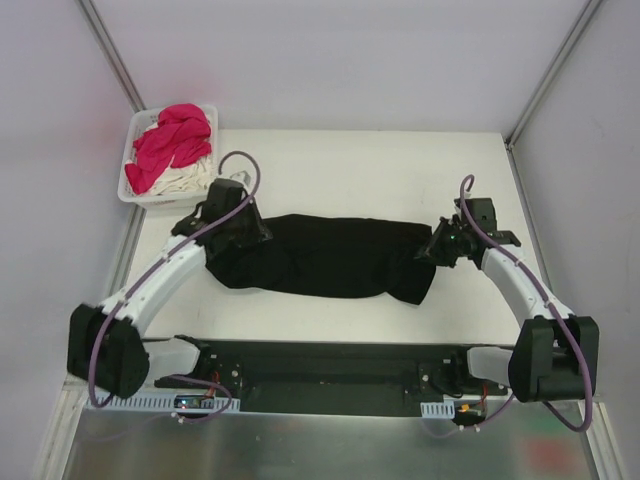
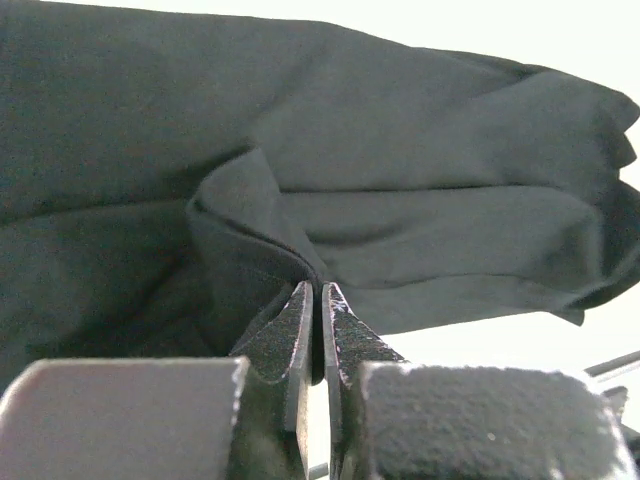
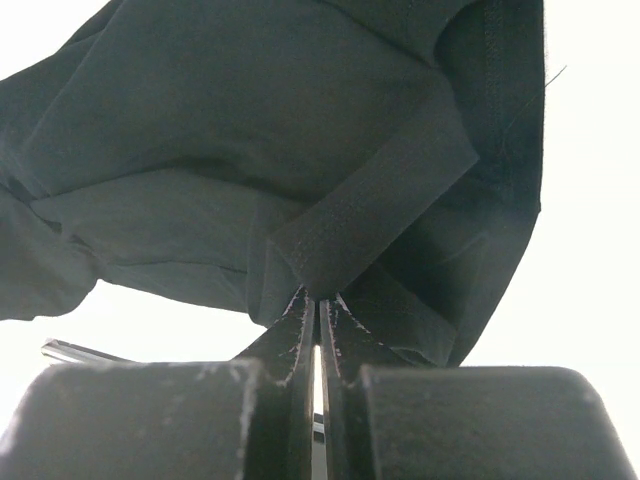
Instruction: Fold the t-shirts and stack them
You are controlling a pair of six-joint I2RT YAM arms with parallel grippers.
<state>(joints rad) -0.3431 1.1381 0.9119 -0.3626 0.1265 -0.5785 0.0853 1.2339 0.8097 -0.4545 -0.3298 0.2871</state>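
A black t-shirt (image 1: 330, 257) lies bunched in a long strip across the middle of the table, no print showing. My left gripper (image 1: 243, 228) is shut on a fold at its left end; in the left wrist view the cloth (image 2: 400, 200) is pinched between the fingertips (image 2: 319, 292). At the shirt's right end my right gripper (image 1: 443, 247) is shut on the cloth, where a hem band (image 3: 380, 200) rises out of the closed tips (image 3: 319, 300). A magenta-pink t-shirt (image 1: 172, 140) and a cream one (image 1: 185, 180) lie crumpled in the basket.
The white plastic basket (image 1: 131, 186) stands at the table's back left corner, just behind my left gripper. Metal frame posts (image 1: 112, 60) rise at both back corners. A black base plate (image 1: 320, 372) runs along the near edge between the arm bases.
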